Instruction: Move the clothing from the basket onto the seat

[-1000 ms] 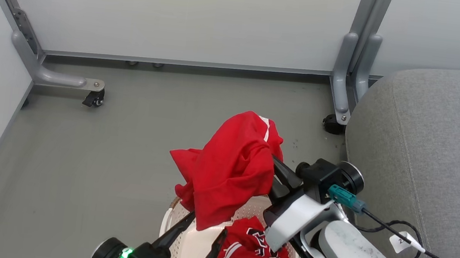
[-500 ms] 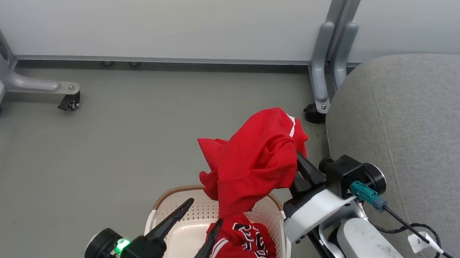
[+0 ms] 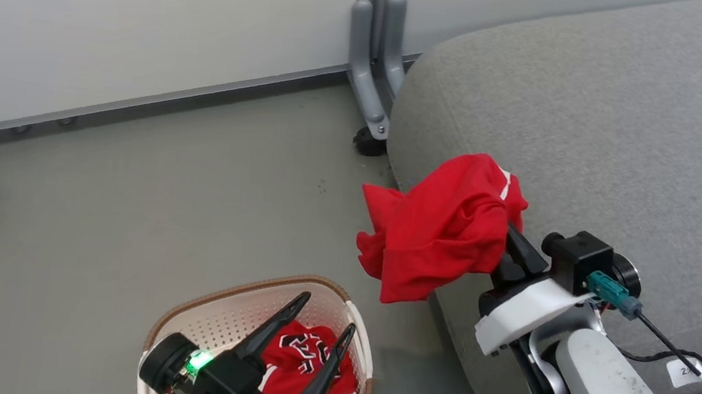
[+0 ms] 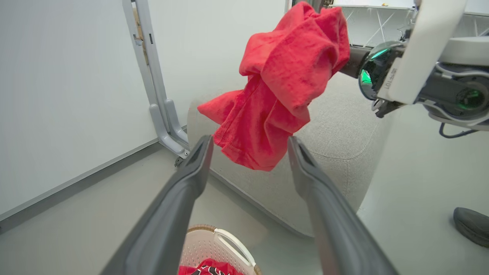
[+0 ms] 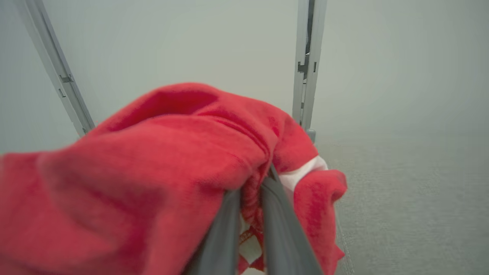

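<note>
Clothing [image 3: 445, 244] in plain red with a white stripe hangs bunched from the right gripper [image 3: 511, 243] in the head view. It is up in the air beside the rounded edge of the seat [image 3: 598, 119] and well clear of the basket [image 3: 211, 320]; whether it touches the cushion I cannot tell. A second red garment [image 3: 300, 353] with black-and-white lettering lies inside the basket on the floor [image 3: 126, 198]. The left gripper [image 3: 327, 311] hovers above it, fingers spread apart, holding nothing.

The left wrist view looks between those two parted fingers. The hanging clothing is a crumpled lump against the seat's corner. The basket's handle and a scrap of the second red garment show below, and a dark shoe [image 4: 471, 225] sits at the right.

In the right wrist view the fingers [image 5: 224, 229] stand nearly together, clamped on a fold of red cloth with white trim.
</note>
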Tool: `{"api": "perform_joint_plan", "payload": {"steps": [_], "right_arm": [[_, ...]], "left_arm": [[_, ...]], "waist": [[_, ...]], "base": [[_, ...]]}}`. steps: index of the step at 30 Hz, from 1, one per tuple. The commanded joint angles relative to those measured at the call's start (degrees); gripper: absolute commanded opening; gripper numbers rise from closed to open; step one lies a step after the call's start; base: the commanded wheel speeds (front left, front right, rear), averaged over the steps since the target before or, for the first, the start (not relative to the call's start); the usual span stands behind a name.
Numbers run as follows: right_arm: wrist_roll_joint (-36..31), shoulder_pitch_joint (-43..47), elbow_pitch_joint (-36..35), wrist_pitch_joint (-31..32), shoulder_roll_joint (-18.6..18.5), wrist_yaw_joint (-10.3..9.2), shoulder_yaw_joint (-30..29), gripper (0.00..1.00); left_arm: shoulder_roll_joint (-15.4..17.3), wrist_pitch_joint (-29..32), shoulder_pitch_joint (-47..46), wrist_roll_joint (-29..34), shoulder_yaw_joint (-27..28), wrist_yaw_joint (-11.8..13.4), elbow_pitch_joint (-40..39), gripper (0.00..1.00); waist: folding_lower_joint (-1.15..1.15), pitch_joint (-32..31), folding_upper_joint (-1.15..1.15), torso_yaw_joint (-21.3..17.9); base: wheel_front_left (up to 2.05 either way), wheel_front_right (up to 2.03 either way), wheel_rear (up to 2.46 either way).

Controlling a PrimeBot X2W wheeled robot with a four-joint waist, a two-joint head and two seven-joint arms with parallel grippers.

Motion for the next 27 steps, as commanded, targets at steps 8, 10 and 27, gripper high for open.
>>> {"api": "perform_joint_plan", "payload": {"steps": [8, 10, 27], "right_arm": [[-0.8, 2.0, 1.2, -0.9, 0.2, 0.0, -6.1, 0.0], [-1.1, 2.0, 1.8, -1.1, 0.6, 0.0, -8.2, 0.0], [0.2, -15.9, 8.6, -1.8, -3.3, 0.0, -26.2, 0.0]], "left_arm": [[0.5, 0.7, -2.9, -0.1, -0.7, -0.3, -0.5, 1.0], [0.6, 1.0, -3.6, 0.1, -1.1, -0.5, -0.6, 1.0], [2.7, 3.8, -17.0, 4.5, -3.0, -1.6, -5.5, 1.0]], "waist": [[0.0, 4.6, 0.0, -12.6], [0.0, 5.5, 0.0, -13.2], [0.0, 23.8, 0.0, -3.0]], "base": [[0.0, 0.0, 0.0], [0.0, 0.0, 0.0], [0.0, 0.0, 0.0]]}}
